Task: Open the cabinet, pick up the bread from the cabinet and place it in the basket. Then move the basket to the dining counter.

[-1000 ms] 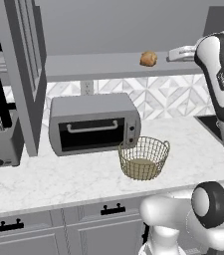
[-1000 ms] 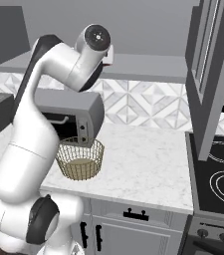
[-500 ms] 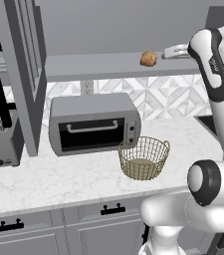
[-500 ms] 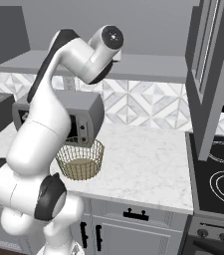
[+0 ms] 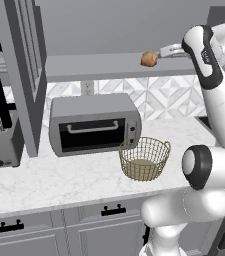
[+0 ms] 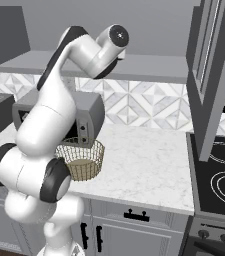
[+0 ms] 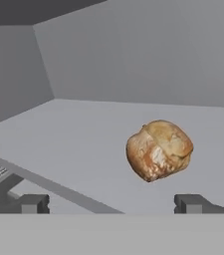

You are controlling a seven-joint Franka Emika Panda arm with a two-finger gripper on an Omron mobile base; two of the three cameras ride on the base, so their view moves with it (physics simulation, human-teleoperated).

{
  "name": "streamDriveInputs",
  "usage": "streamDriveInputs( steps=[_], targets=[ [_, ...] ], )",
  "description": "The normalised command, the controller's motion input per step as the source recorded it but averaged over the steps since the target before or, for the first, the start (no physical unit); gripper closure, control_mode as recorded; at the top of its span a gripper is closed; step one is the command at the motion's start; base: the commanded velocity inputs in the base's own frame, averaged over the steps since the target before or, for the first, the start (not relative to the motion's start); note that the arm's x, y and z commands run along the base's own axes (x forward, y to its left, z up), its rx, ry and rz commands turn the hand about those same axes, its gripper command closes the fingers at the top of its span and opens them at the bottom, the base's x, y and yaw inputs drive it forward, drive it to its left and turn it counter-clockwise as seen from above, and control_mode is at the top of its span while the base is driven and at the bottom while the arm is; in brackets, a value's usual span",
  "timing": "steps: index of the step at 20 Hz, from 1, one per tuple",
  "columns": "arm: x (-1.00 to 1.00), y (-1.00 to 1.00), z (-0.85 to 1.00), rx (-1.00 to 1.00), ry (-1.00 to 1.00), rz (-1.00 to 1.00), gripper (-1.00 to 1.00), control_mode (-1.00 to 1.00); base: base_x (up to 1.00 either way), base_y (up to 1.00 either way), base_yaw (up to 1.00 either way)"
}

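The cabinet point(image 5: 19, 75) stands open, its door swung out at the left, and its plain grey shelf point(image 5: 99, 66) is bare except for the bread point(image 5: 149, 58), a small golden-brown roll near the shelf's right part. In the hand view the bread point(image 7: 158, 149) lies a little ahead and right of centre. My gripper point(image 5: 165, 51) reaches in from the right, just beside the roll, and my gripper point(image 7: 111, 203) is open with nothing between its fingers. The wire basket point(image 5: 144, 159) sits on the marble counter in front of the toaster oven; the basket point(image 6: 81, 159) is partly behind my arm.
A grey toaster oven point(image 5: 94, 124) stands under the shelf, with a toaster point(image 5: 1, 140) at the left. The right cabinet door point(image 6: 211, 75) hangs open over the stove point(image 6: 224, 180). Marble counter point(image 6: 144, 165) lies between basket and stove.
My arm has stretched left along the shelf, bringing the open gripper closer to the bread. The bread and the basket have stayed put.
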Motion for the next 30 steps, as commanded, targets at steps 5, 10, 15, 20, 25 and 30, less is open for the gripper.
streamDriveInputs(
  steps=[5,10,15,20,25,30],
  targets=[
    [0.3,0.0,-0.15,-0.04,0.0,0.0,-1.0,-1.0,0.0,0.0,0.0],
    [0.36,0.0,-0.01,-0.01,0.0,0.0,-1.0,-1.0,0.0,0.0,0.0],
    [0.4,0.0,-0.04,0.0,0.02,0.0,-1.0,-1.0,0.0,0.0,0.0],
    [0.33,0.0,-0.09,0.0,0.03,0.0,-1.0,-1.0,0.0,0.0,0.0],
    [0.29,-0.02,-0.12,0.0,0.08,0.0,-1.0,-1.0,0.0,0.0,0.0],
    [0.25,0.0,-0.1,0.0,0.05,0.01,-1.0,-1.0,0.0,0.0,0.0]
  ],
)
